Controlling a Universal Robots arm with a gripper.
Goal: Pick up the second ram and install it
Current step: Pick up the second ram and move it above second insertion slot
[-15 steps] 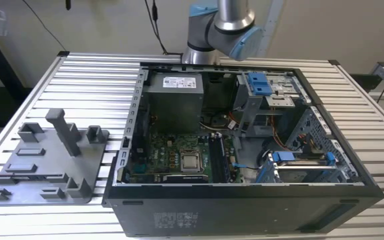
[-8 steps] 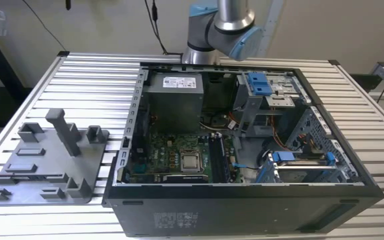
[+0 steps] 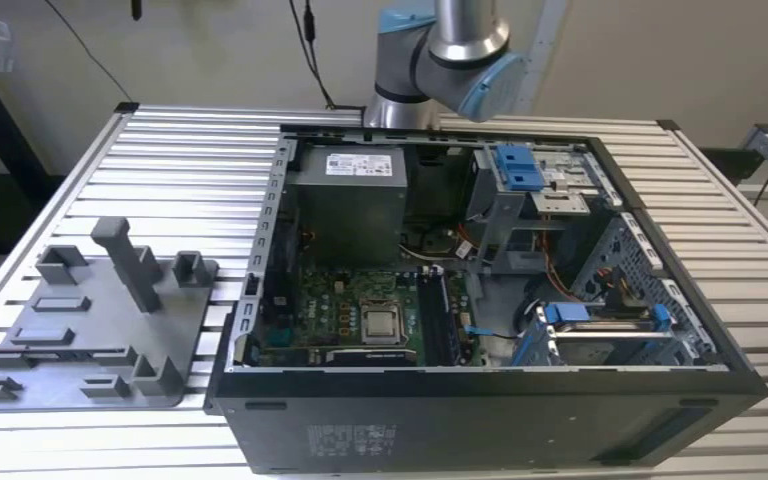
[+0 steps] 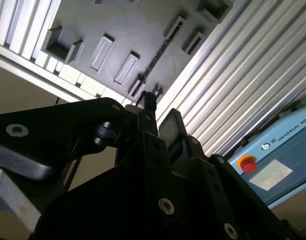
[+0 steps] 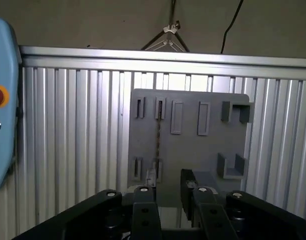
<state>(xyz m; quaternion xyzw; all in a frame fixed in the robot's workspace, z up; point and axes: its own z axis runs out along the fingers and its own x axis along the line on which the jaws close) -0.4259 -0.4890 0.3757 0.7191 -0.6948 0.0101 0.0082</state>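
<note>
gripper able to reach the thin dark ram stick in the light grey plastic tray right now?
Likely yes. In the first wrist view the gripper hangs open above the light grey plastic tray, and nothing covers the thin dark ram stick standing on edge in its slot.

Slatted table (image 3: 171,170) under tray (image 3: 57,388), computer case (image 3: 491,425)

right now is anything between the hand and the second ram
Nothing visible. In the first wrist view the hand hangs open over the grey tray, where the second ram stands on edge in its slot, clear air between them.
</note>
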